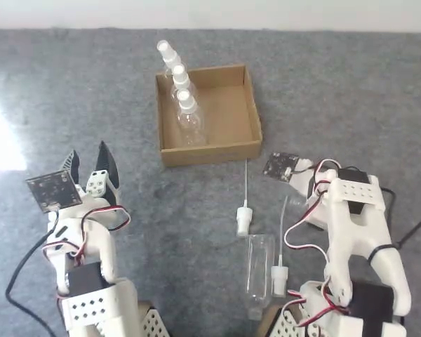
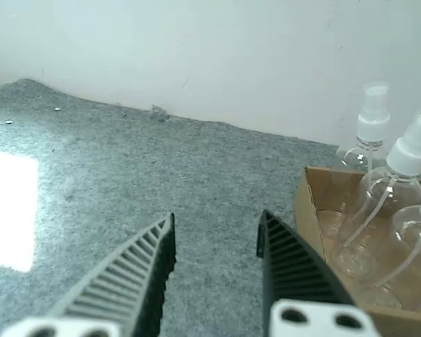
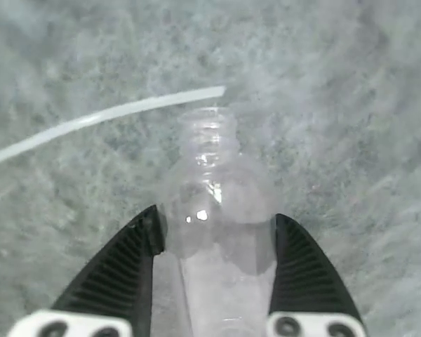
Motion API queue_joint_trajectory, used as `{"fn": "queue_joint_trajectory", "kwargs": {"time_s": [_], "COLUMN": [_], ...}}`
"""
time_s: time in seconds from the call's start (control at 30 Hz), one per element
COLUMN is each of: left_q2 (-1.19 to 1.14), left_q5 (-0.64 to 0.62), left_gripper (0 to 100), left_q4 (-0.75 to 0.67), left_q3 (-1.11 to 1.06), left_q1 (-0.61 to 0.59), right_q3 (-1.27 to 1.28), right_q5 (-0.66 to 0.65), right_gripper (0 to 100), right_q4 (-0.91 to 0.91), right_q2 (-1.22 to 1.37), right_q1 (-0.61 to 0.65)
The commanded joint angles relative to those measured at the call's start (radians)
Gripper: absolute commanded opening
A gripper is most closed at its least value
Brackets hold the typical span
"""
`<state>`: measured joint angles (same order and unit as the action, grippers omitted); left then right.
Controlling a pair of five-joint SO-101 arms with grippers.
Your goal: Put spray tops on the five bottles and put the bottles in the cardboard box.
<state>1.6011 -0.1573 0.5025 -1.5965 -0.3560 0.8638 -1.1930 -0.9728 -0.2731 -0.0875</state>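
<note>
Both arms are white printed plastic with black servo blocks. The left arm [image 1: 91,242], at the lower left of the high view, trails red, white and black wires. The right arm [image 1: 358,225], at the lower right, carries a hole-dotted plate. The left gripper [image 2: 216,216] and right gripper [image 3: 217,214] have black ribbed triangular fingers on white screw-holed mounts.

- The gripped bottle [image 3: 214,210] ran out of the right wrist view below its shoulders.
- A white tube [image 3: 98,119] was cut off at one end.
- The cardboard box [image 2: 303,203] and one boxed bottle [image 2: 417,246] were cropped at the edge.
</note>
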Motion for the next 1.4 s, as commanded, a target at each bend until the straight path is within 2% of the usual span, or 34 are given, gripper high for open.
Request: {"fn": "queue_joint_trajectory", "kwargs": {"time_s": [0.0,0.3,0.43,0.57,0.73,0.8,1.1,1.37], "left_q2": [-0.006,-0.006,-0.006,-0.006,-0.006,-0.006,-0.006,-0.006], "left_q5": [0.008,0.008,0.008,0.008,0.008,0.008,0.008,0.008], "left_gripper": [18,18,18,18,18,18,18,18], "left_q4": [-0.028,-0.028,-0.028,-0.028,-0.028,-0.028,-0.028,-0.028], "left_q3": [0.013,0.013,0.013,0.013,0.013,0.013,0.013,0.013], "left_q1": [-0.006,-0.006,-0.006,-0.006,-0.006,-0.006,-0.006,-0.006], "right_q3": [-0.011,-0.011,-0.011,-0.011,-0.012,-0.012,-0.209,-0.258], "right_q5": [0.126,0.376,0.434,0.431,0.43,0.43,0.431,0.384], "right_gripper": [8.1,8.1,8.1,9.9,23.6,25.9,26.2,26.3], "right_q4": [0.015,0.007,0.005,0.005,0.005,0.004,-0.225,-0.237], "right_q2": [-0.048,-0.048,-0.048,-0.048,-0.048,-0.048,-0.038,-0.036], "right_q1": [0.008,0.008,0.008,0.008,0.01,0.012,0.102,0.111]}}
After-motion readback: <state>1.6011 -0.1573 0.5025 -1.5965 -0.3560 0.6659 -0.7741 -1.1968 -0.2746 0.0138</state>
